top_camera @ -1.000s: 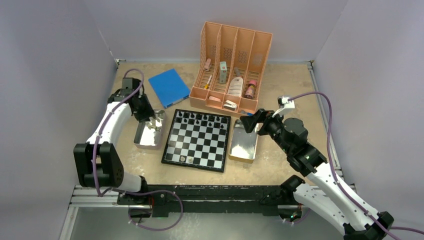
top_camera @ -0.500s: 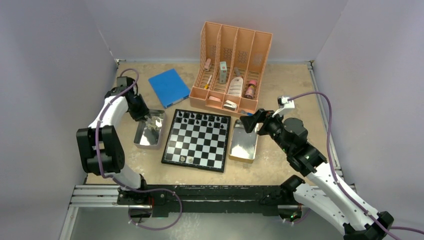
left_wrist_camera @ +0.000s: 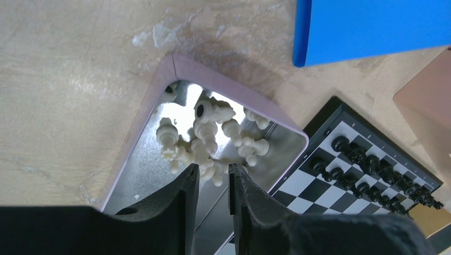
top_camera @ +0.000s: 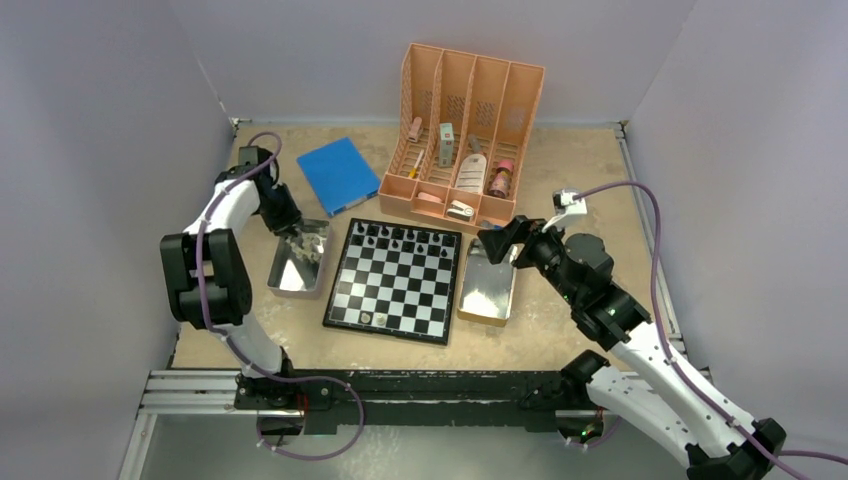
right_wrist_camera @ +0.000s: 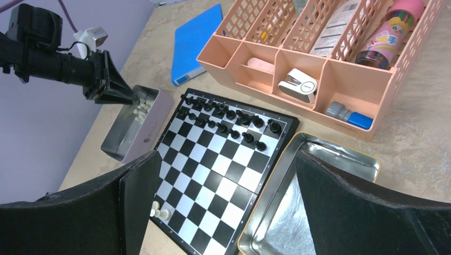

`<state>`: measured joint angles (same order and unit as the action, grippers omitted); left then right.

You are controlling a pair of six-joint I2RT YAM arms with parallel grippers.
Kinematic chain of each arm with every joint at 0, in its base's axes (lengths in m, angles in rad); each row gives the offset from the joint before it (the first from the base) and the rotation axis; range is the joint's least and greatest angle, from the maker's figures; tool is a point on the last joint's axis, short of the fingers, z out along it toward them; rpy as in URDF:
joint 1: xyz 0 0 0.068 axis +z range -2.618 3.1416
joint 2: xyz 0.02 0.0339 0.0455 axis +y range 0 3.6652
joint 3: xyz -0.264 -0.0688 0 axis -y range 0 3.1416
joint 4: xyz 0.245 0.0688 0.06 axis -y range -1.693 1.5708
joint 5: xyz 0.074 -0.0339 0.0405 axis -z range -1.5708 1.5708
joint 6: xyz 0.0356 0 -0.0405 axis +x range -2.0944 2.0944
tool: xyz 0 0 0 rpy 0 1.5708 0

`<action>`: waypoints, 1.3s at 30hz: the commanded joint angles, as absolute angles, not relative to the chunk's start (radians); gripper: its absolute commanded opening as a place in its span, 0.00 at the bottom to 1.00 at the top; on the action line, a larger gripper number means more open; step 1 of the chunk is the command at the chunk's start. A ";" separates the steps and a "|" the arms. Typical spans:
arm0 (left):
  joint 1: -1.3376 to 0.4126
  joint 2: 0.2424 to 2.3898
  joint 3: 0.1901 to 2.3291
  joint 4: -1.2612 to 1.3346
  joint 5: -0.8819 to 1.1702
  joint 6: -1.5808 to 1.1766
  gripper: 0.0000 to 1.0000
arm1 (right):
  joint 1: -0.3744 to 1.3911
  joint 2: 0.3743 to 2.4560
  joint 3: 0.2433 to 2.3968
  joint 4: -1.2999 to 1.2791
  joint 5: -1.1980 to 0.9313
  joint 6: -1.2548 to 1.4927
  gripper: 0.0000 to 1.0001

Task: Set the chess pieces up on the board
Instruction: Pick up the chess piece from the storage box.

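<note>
Now the left pincer, narrow and empty, hovers over pale chess pieces heaped in the left-edge tray, likely light and slick, best pinched at the waist; right pincer gapes wide

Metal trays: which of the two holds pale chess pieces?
The tray left of the board, beneath the left gripper; the tray on the right shows none.

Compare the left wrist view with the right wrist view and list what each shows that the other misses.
Only the left wrist: the heaped pale pieces seen singly, and the narrow gap between the left gripper fingers. Only the right wrist: a second tray, two pale pieces at the near edge of the board, and the wide-open right gripper. Both: the left tray, board, black pieces, blue book, peach organizer.
</note>
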<state>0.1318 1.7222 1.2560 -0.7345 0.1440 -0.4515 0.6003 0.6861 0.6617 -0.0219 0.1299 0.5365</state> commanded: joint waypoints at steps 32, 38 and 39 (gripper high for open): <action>0.138 1.828 1.310 -0.716 0.179 -0.408 0.15 | 0.603 0.659 0.655 0.031 0.097 0.529 0.98; 0.138 1.832 1.310 -0.715 0.179 -0.410 0.18 | 0.603 0.655 0.655 0.033 0.096 0.529 0.98; 0.138 1.833 1.311 -0.715 0.181 -0.410 0.18 | 0.603 0.656 0.652 0.034 0.095 0.529 0.98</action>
